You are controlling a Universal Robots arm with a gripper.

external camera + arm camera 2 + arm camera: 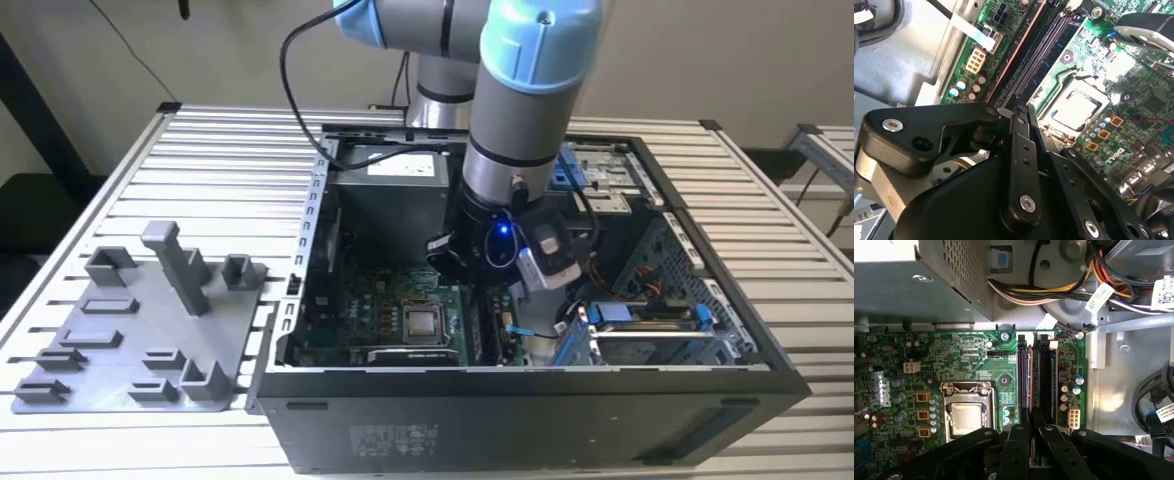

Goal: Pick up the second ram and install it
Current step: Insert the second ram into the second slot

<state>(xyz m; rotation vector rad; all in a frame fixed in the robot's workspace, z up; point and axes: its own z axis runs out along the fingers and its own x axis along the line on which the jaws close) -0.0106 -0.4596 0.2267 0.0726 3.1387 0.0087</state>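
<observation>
The second ram [1030, 385] is a long dark stick with a reddish edge. It stands on edge along the memory slots [1044, 375] of the green motherboard [969, 360], inside the open computer case [534, 385]. In the second wrist view the second ram [1021, 47] runs straight out from my fingertips. My gripper [1031, 427] is shut on its near end, with one black finger [1016, 440] on each side. In the exterior view the gripper [497, 305] is low in the case, just to the exterior view's right of the CPU socket [424, 322].
The CPU socket [966, 417] lies beside the slots. A grey power supply [914, 285] and a bundle of cables [1054, 290] sit at the far end of the board. A grey holder tray [134, 340] with an upright post rests outside the case, at the exterior view's left.
</observation>
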